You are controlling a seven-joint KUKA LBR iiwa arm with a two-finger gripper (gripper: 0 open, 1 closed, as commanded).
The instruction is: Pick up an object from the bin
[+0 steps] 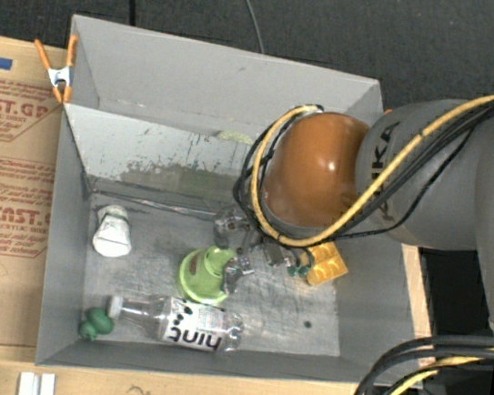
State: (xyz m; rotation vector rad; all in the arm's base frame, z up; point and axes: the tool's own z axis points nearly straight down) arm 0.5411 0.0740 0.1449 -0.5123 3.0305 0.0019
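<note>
My gripper reaches down into the middle of the bin from under the arm's orange cover, and its metal fingers stand over the right side of a light green cup-like thing lying there. A clear plastic bottle with a black and white label lies just in front of the green thing, near the bin's front wall. A yellow block lies to the right of the gripper, partly hidden by cables.
A white cap-shaped thing lies at the left of the bin floor. A small dark green lump sits in the front left corner, by the bottle's neck. The arm and its orange cover hang over the bin's right back part.
</note>
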